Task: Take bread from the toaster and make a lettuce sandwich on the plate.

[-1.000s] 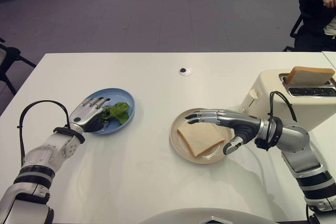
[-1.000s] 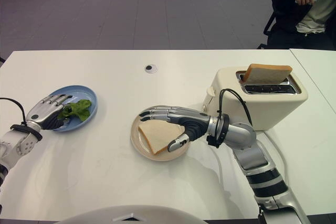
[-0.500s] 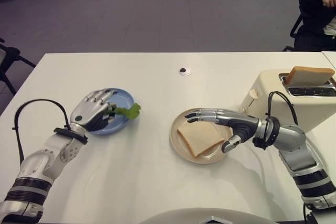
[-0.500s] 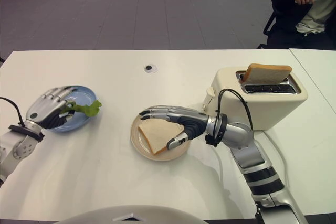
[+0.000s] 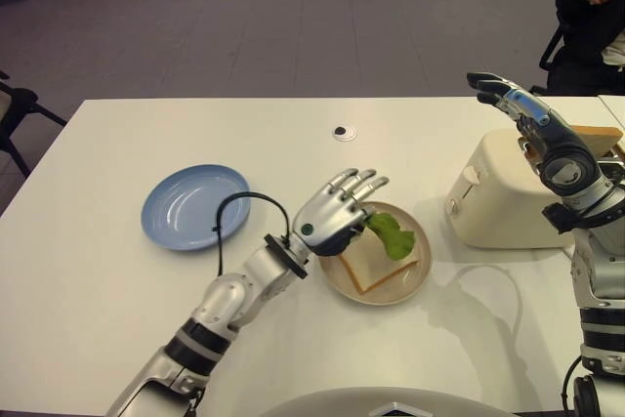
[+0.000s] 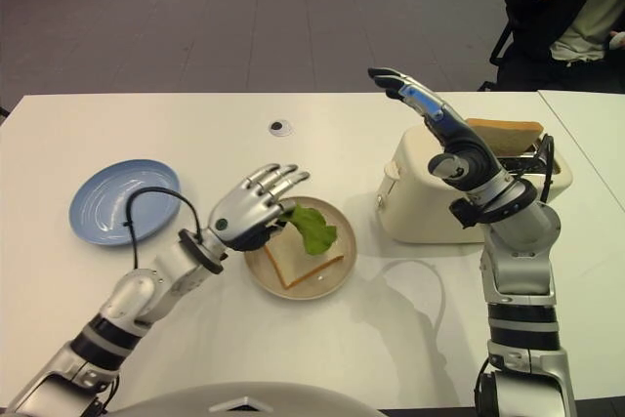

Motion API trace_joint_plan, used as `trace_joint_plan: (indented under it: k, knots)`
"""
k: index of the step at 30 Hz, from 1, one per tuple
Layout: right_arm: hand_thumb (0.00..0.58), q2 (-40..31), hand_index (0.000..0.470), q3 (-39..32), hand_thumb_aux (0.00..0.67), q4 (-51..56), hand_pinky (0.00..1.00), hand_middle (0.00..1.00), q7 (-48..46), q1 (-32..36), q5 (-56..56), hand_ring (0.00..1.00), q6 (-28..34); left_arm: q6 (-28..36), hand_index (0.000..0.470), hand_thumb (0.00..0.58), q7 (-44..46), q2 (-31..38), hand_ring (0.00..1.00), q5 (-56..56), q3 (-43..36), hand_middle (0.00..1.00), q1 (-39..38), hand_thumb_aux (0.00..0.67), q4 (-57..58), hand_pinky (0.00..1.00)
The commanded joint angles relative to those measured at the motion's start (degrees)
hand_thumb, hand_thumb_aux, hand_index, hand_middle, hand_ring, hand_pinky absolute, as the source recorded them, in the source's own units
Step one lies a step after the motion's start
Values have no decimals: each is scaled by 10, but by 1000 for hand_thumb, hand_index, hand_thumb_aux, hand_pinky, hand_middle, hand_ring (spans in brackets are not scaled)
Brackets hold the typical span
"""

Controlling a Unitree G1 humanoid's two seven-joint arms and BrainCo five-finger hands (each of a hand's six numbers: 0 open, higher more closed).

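Left eye view has one slice (image 5: 376, 265) on the plate (image 5: 391, 298), the left hand (image 5: 332, 222) with fingers (image 5: 354, 183) holding lettuce (image 5: 393, 237) over it, and the right hand (image 5: 547, 139) splayed empty above the toaster (image 5: 498, 207), its top slice (image 5: 598, 132) unfetched.

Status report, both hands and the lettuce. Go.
Left hand holding lettuce over bread slice on plate. Right hand open, above toaster. Second slice in toaster slot. Nothing blocking.
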State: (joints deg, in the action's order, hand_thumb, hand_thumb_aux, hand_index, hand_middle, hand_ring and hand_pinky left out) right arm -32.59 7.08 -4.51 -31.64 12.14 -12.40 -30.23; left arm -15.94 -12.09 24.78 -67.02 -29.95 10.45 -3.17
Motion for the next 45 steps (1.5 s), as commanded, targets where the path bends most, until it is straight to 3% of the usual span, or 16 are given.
trace_joint_plan:
  k: [1,7,8,9,10,11,18,23,25,26,30,36,37,38,39,45]
  knots:
    - [0,8,0,-7,0,-2,0,0,-9,-3,-2,0,-2,-4,470,580,-25,-2,0,-13,-17,0,13,670,45,0]
    - [0,17,0,-19,0,-6,0,0,-17,-5,3,0,-2,0,470,580,-38,3,0,-19,-27,0,5,670,49,0]
    - [0,17,0,-20,0,-7,0,0,-17,-5,3,0,-2,1,374,556,-40,6,0,-18,-25,0,2,533,46,0]
    - [0,17,0,-20,0,-8,0,0,-18,-6,2,0,-2,3,197,385,-42,10,0,-17,-22,0,-1,281,41,0]
    - [0,17,0,-20,0,-8,0,0,-19,-6,2,0,-2,5,24,58,-45,13,0,-14,-17,0,-4,34,34,0]
    - [0,16,0,-20,0,-10,0,0,-19,-8,2,0,-2,4,0,0,-47,16,0,-12,-13,0,-6,0,29,0]
    - [0,15,0,-18,0,-14,0,0,-20,-11,-3,0,2,0,31,75,-50,45,0,-3,10,0,-27,45,-6,0]
    - [0,10,0,-10,0,-9,0,0,-19,-8,1,0,2,-12,112,244,-49,76,0,2,25,0,-69,160,-50,0]
    - [0,-15,0,17,0,11,0,0,-10,5,20,0,1,-19,61,140,-43,74,0,47,46,0,-91,87,-67,0]
    - [0,-37,0,35,0,26,0,0,-5,13,41,0,-2,-23,0,0,-36,66,0,95,61,0,-104,0,-74,0]
    - [0,-181,0,76,0,175,0,0,21,80,182,0,-69,-46,0,0,13,17,0,362,111,0,-177,0,-111,0]
    - [0,-348,0,-64,0,572,0,0,219,213,473,0,-185,-87,0,0,83,-17,0,578,146,0,-232,0,-109,0]
    - [168,-352,74,-88,105,607,0,0,250,233,502,0,-189,-89,0,0,92,-21,0,589,150,0,-233,0,-109,0]
    - [575,-350,426,-106,607,632,0,0,271,249,519,0,-197,-90,0,0,101,-25,0,596,153,0,-235,0,-108,0]
    - [580,-348,470,-123,670,648,0,0,288,262,532,0,-205,-90,0,0,108,-29,0,599,156,0,-236,0,-108,0]
    - [580,-331,470,-159,670,692,0,0,294,309,512,0,-268,-92,0,0,130,-47,0,587,171,0,-244,0,-101,0]
